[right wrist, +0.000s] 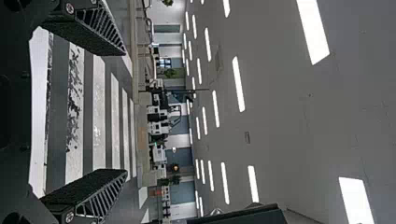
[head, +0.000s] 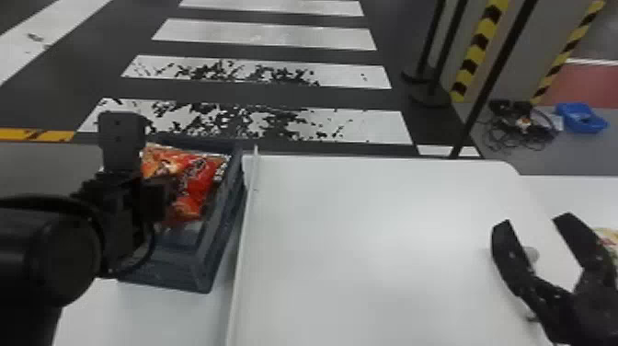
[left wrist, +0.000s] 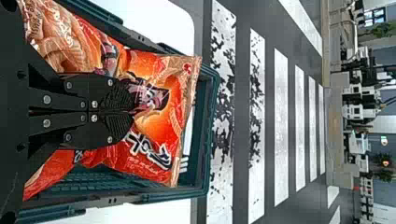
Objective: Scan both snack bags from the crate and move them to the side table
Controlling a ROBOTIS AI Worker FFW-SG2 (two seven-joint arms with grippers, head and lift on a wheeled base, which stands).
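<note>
Desk (head: 115,317): white, under the crate (head: 170,276)
Crate: open-topped
Snack bag (head: 197,184): in there, right at the left jaws' (left wrist: 132,112) tips
Left jaws: nearer, pressed together, pinching it
Right jaws (head: 535,222): spread, well off from the bag

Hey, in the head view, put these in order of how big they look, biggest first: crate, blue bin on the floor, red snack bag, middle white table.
Middle white table
Crate
Red snack bag
Blue bin

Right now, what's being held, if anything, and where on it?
Left fingers look shut on a bag, pinching it around its middle; right fingers are open, holding nothing.
</note>
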